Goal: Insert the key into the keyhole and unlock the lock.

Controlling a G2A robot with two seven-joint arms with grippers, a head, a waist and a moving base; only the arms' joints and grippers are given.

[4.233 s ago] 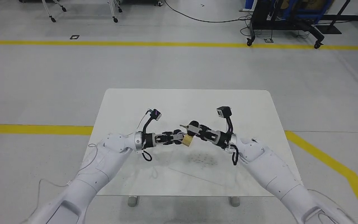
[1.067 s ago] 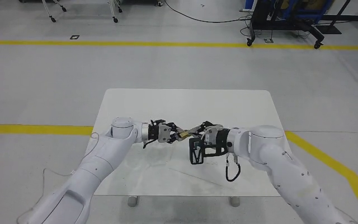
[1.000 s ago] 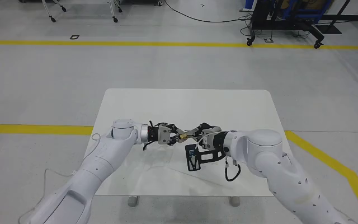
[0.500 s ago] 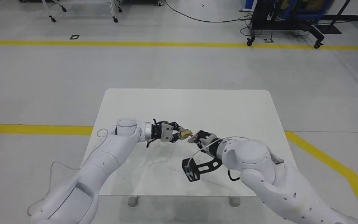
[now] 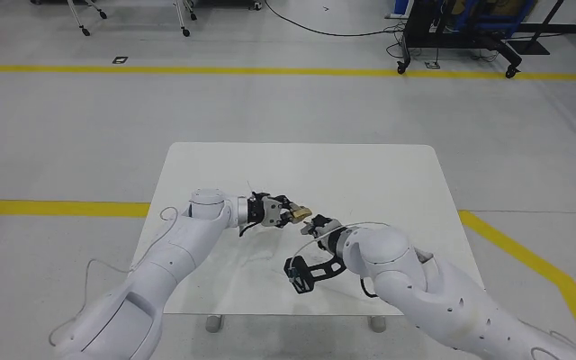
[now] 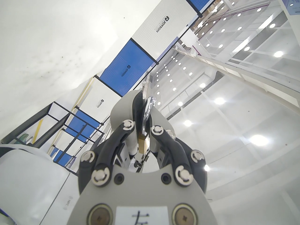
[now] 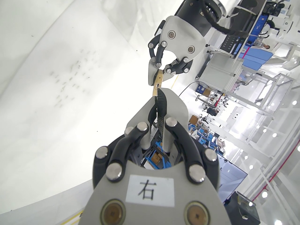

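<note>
White table (image 5: 387, 171) (yellow-lined floor (image 5: 270, 99)) | left gripper (image 5: 290, 213) pinches lock (image 7: 157, 80) | right gripper (image 7: 161, 99) pinches key (image 6: 147, 110)

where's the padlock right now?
Top view: the brass padlock sits in the left gripper, above the middle of the table. The right gripper holds the key just short of its end.

**Operator:** Lock (image 6: 142, 143) finish?
**Technician:** Brass.
**Operator:** Left gripper (image 7: 159, 74) and right gripper (image 7: 160, 94)?
**Technician:** Grey fingers (image 7: 174, 108), black links, silver screws. The pads are black and ribbed. White label with a black character.
**Operator:** Table (image 5: 378, 171)?
**Technician:** White, with faint dark specks.
**Operator:** Floor (image 5: 270, 99)?
**Technician:** Grey with yellow lines.
</note>
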